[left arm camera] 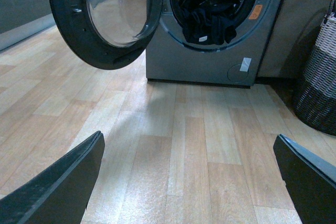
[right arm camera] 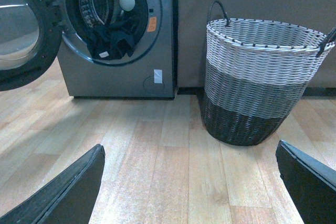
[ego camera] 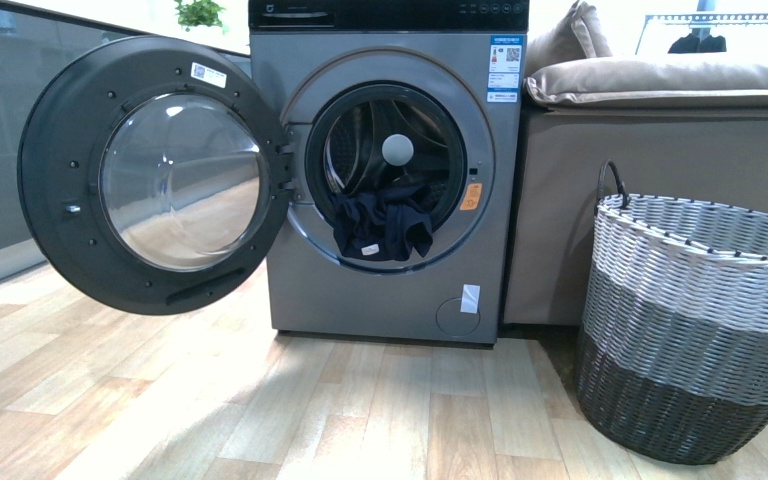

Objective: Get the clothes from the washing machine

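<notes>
The grey washing machine (ego camera: 380, 290) stands on the floor with its round door (ego camera: 155, 175) swung open to the left. Dark navy clothes (ego camera: 385, 222) with a small white label hang out over the lower rim of the drum mouth; they also show in the left wrist view (left arm camera: 207, 24) and the right wrist view (right arm camera: 111, 41). Neither arm shows in the front view. My left gripper (left arm camera: 191, 179) is open and empty above the wooden floor, well short of the machine. My right gripper (right arm camera: 191, 179) is open and empty, also back from the machine.
A grey-and-white woven basket (ego camera: 695, 320) with black handles stands on the floor right of the machine, also in the right wrist view (right arm camera: 260, 77). A beige sofa (ego camera: 660, 130) sits behind it. A small grey hub cap shows inside the drum. Wooden floor (ego camera: 260, 410) lies in front.
</notes>
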Action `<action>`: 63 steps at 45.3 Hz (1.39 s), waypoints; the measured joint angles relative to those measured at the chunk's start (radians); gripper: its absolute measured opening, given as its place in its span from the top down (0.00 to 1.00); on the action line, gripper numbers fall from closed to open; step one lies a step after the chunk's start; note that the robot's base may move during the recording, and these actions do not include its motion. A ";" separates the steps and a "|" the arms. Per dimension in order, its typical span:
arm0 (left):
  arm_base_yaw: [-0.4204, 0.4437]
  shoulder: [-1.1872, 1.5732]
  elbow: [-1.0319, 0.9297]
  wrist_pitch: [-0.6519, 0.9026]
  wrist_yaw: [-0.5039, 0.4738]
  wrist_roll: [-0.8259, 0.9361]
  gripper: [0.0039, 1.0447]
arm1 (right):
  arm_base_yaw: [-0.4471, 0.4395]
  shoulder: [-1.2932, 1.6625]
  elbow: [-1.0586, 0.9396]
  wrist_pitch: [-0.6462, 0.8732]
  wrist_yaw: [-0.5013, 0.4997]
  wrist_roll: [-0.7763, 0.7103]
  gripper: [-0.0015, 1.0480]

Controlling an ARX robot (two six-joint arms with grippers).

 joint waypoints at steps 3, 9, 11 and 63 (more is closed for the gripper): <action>0.000 0.000 0.000 0.000 0.000 0.000 0.06 | 0.000 0.000 0.000 0.000 0.000 0.000 0.07; 0.000 0.000 0.000 0.000 0.000 0.000 0.06 | 0.000 0.000 0.000 0.000 0.000 0.000 0.07; 0.000 0.000 0.000 0.000 0.000 0.000 0.06 | 0.000 0.000 0.000 0.000 0.000 0.000 0.07; 0.000 0.000 0.000 0.000 0.000 0.000 0.06 | 0.000 0.000 0.000 0.000 0.000 0.000 0.07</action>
